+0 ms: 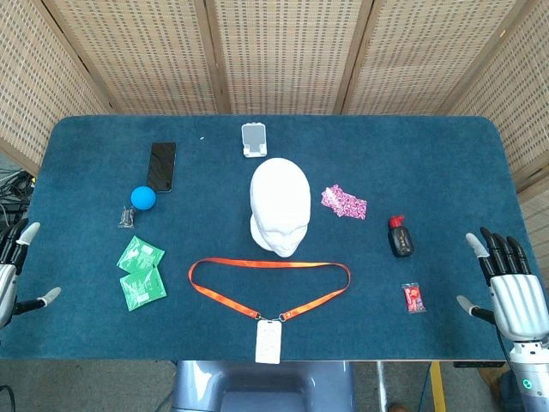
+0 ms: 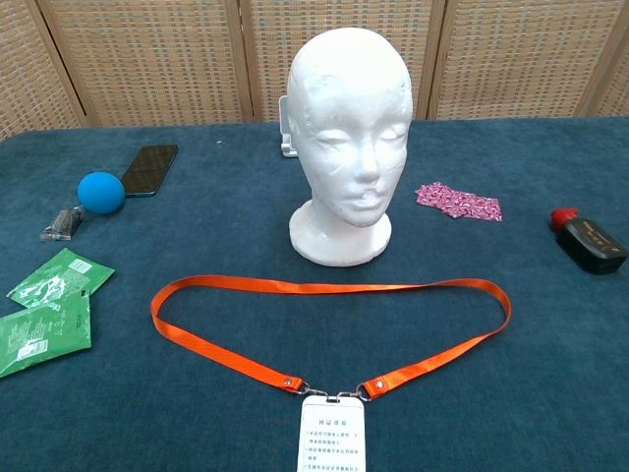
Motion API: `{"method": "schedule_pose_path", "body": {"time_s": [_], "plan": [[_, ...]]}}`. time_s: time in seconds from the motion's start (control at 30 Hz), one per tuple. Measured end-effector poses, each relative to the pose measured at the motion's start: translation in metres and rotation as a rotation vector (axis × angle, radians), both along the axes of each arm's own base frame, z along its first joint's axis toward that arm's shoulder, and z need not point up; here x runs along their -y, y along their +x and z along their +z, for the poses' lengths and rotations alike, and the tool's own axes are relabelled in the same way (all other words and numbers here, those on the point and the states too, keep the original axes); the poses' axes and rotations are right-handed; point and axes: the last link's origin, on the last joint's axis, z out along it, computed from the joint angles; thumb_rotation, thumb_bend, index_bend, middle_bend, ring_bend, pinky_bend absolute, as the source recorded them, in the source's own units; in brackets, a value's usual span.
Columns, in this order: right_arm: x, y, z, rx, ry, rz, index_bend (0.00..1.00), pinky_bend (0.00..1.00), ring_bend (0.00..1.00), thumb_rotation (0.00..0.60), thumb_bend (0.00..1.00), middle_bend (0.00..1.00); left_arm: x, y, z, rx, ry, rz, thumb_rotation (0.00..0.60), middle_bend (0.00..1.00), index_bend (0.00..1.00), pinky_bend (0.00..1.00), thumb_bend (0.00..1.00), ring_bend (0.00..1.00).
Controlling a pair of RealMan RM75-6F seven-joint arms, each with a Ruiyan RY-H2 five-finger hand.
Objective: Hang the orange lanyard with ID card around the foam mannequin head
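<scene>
Lanyard [image 1: 266,279] flat on the blue table [image 1: 446,172], a wide orange loop just in front of the foam mannequin head [image 1: 280,206].
You see its strap spread open and clear of the head's base, with the ID card [image 1: 268,341] clipped at the near end, close to the table's front edge. The head stands upright, facing you. Your left hand [image 1: 13,266] sits at the table's left edge and your right hand [image 1: 510,283] at the right edge, both with fingers apart and holding nothing, well away from the loop. Further out lie two green packets [image 1: 141,273], a blue ball [image 1: 143,198], a phone [image 1: 161,166], a pink wrapper [image 1: 343,202] and a small black bottle [image 1: 401,237].
</scene>
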Motion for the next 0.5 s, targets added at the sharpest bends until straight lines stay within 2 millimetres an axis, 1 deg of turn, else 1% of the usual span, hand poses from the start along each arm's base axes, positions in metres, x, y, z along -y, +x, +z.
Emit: {"method": "schedule_pose_path", "body": {"time_s": [0.3, 0.4, 0.5], "plan": [[0.002, -0.001, -0.004, 0.003, 0.026, -0.009, 0.11, 0.00, 0.00, 0.600, 0.00, 0.00, -0.001, -0.001, -0.002, -0.005, -0.006, 0.005, 0.600, 0.00, 0.00, 0.00, 0.00, 0.00], [0.008, -0.001, -0.011, 0.019, 0.078, -0.016, 0.12, 0.00, 0.00, 0.600, 0.00, 0.00, -0.003, -0.002, -0.004, -0.010, -0.011, 0.011, 0.600, 0.00, 0.00, 0.00, 0.00, 0.00], [0.017, 0.003, -0.017, 0.026, 0.139, -0.013, 0.17, 0.00, 0.00, 0.600, 0.00, 0.00, -0.005, -0.001, -0.005, -0.015, -0.014, 0.014, 0.600, 0.00, 0.00, 0.00, 0.00, 0.00]]}}
